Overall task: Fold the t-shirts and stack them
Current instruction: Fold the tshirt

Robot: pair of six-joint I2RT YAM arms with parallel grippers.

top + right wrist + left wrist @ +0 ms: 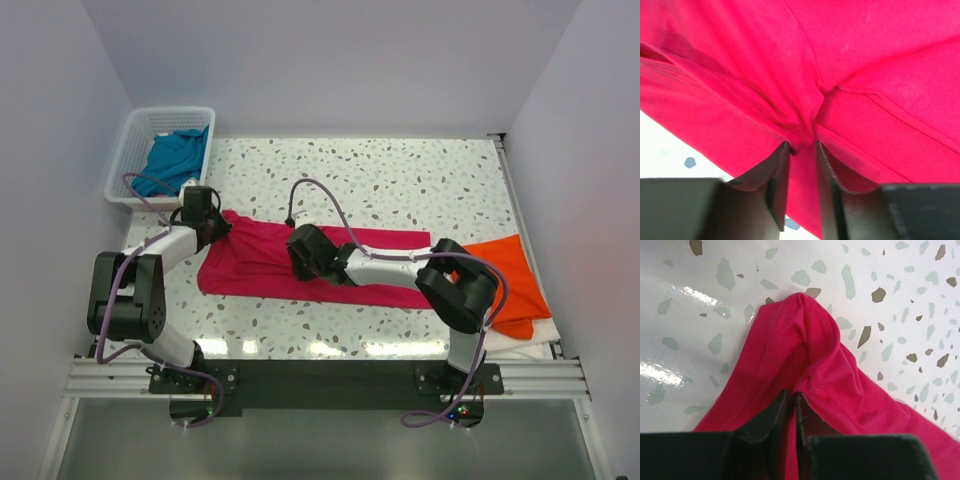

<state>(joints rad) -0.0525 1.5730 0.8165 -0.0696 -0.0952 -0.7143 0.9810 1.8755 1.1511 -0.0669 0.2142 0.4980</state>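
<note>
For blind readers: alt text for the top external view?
A crimson t-shirt lies across the table, left gripper at its left end, right gripper at its middle. An orange t-shirt lies at the right edge, a teal t-shirt in the white basket.

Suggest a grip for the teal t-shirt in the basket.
Pinch a raised fold near the middle of the teal t-shirt, end effector coming straight down: it lies crumpled inside the white lattice basket, whose walls block any side approach.
</note>
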